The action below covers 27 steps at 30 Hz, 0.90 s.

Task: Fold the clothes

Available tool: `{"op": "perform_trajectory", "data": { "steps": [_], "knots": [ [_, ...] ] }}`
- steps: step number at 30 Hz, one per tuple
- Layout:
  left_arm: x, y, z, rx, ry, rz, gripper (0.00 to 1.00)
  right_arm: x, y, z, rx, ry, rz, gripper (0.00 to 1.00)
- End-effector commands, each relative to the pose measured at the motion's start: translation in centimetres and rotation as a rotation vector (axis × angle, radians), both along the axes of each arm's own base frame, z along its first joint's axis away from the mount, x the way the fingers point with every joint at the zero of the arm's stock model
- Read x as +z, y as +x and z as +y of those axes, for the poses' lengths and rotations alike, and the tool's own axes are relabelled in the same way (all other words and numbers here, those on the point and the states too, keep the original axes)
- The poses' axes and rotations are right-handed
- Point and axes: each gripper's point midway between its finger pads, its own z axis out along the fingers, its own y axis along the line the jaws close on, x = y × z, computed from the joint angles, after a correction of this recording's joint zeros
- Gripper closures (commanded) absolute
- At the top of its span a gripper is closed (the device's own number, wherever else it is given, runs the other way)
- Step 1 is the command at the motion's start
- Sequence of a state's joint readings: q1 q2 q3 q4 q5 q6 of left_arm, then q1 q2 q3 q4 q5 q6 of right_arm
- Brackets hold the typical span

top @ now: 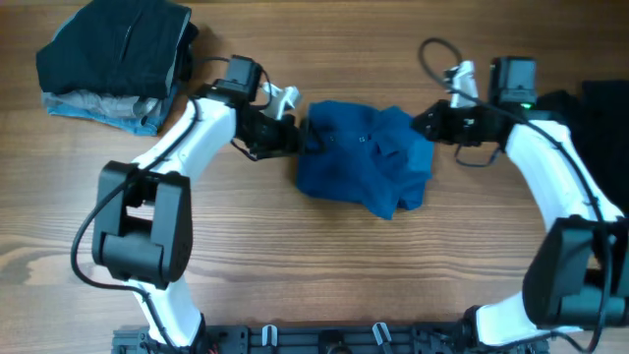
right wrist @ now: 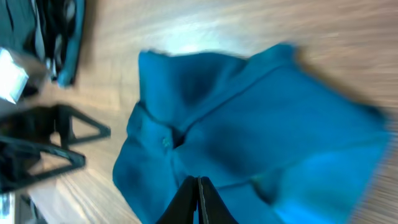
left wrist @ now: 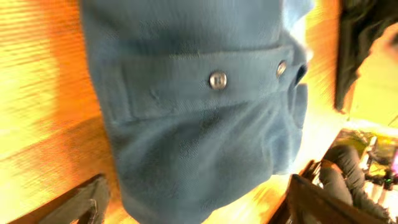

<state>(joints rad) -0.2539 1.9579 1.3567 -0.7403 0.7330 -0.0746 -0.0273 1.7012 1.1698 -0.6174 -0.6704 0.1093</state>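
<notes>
Wooden table (top: 295, 265), bare plank grain, seen from above. At its middle, royal-blue polo shirt (top: 364, 157), gathered into a rough, lumpy rectangle with uneven edges and one flap drooping at the near right corner. Judged partly folded, not yet tidy.

Far left corner: stack of garments (top: 113, 59), black over charcoal and pale grey-blue, well apart from the shirt. Probably parked there to keep the working area free. Right edge: black garment (top: 600, 108), only partly in frame.

Left gripper (top: 295, 136) just beside the shirt's left edge, at the collar end. Fingers spread wide in the wrist view, cloth between and below them, nothing pinched. Placed well for a fresh hold on the collar side or for backing off; cannot tell which.

Right gripper (right wrist: 199, 183) at the shirt's right edge, fingers pressed fully together, tips over blue cloth. Cannot tell whether any fabric is caught between them. Closed fingers could serve to pin or smooth the fold.

Placket (left wrist: 161, 81) facing up near the left gripper, two buttons (left wrist: 217, 79) visible, so shirt front outward on this side.

Containers: none in view.
</notes>
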Motion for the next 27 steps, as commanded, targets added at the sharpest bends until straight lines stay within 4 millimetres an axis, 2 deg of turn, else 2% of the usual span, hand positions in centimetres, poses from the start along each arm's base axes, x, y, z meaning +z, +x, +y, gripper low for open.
{"op": "perform_trajectory", "data": {
  "steps": [1, 3, 4, 9, 11, 14, 18, 23, 24, 25, 26, 27],
  "knots": [
    [1.3, 1.0, -0.2, 0.012, -0.078, -0.026, 0.01, -4.8, -0.7, 1.5, 0.018, -0.101, 0.12, 0.96],
    [-0.1, 1.7, -0.5, 0.011, -0.079, -0.029, 0.0, -8.3, -1.1, 0.6, -0.099, -0.173, 0.259, 0.96],
    [-0.7, 1.7, -0.5, 0.011, -0.077, -0.02, 0.0, -9.4, -1.4, 0.5, -0.122, -0.175, 0.302, 0.96],
    [-4.7, 1.2, -0.4, 0.014, -0.055, 0.069, 0.0, -12.8, -2.6, 0.4, -0.155, -0.176, 0.432, 0.96],
    [-6.3, 0.9, -0.3, 0.015, -0.05, 0.104, 0.0, -13.3, -2.9, 0.4, -0.152, -0.179, 0.449, 0.95],
    [-7.3, 0.2, -1.3, -0.009, -0.097, 0.145, 0.0, -13.3, -2.9, 0.4, -0.152, -0.179, 0.45, 0.96],
    [-7.2, -1.8, -4.8, -0.149, -0.221, 0.127, 0.0, -13.3, -3.0, 0.4, -0.151, -0.179, 0.453, 0.96],
    [-7.9, -3.7, -7.3, -0.248, -0.223, 0.104, 0.0, -13.3, -3.1, 0.4, -0.151, -0.18, 0.457, 0.96],
    [-8.0, -4.0, -7.7, -0.262, -0.223, 0.1, 0.04, -13.3, -3.1, 0.4, -0.151, -0.18, 0.459, 0.96],
    [-8.2, -4.2, -8.0, -0.273, -0.212, 0.095, 0.12, -13.3, -3.2, 0.4, -0.151, -0.18, 0.459, 0.95],
    [-8.5, -4.3, -8.2, -0.281, -0.19, 0.087, 0.27, -13.3, -3.2, 0.4, -0.151, -0.18, 0.46, 0.96],
    [-8.9, -4.5, -8.3, -0.286, -0.166, 0.081, 0.57, -13.3, -3.2, 0.4, -0.151, -0.18, 0.462, 0.96]
  ]
}}
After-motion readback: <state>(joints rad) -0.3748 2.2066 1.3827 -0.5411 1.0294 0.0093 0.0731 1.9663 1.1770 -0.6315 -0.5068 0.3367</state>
